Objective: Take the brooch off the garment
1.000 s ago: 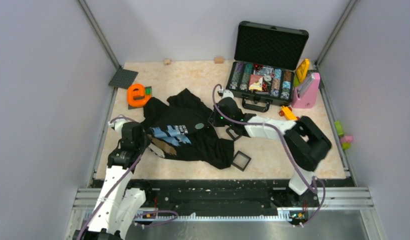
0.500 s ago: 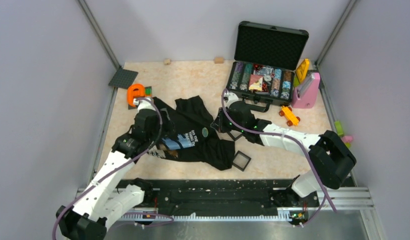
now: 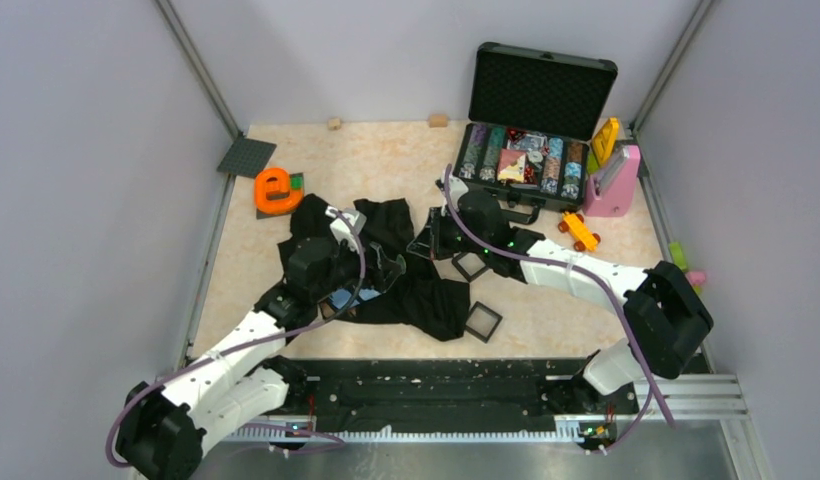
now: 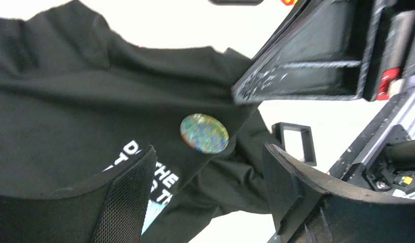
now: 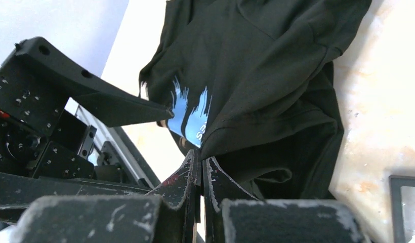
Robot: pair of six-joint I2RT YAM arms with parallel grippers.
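Brooch, seemingly pinned, on garment

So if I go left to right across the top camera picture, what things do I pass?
Grey square plate → orange toy → black garment → open case → pink box.

A robot lab cell: plain grey walls, aluminium-framed tabletop.
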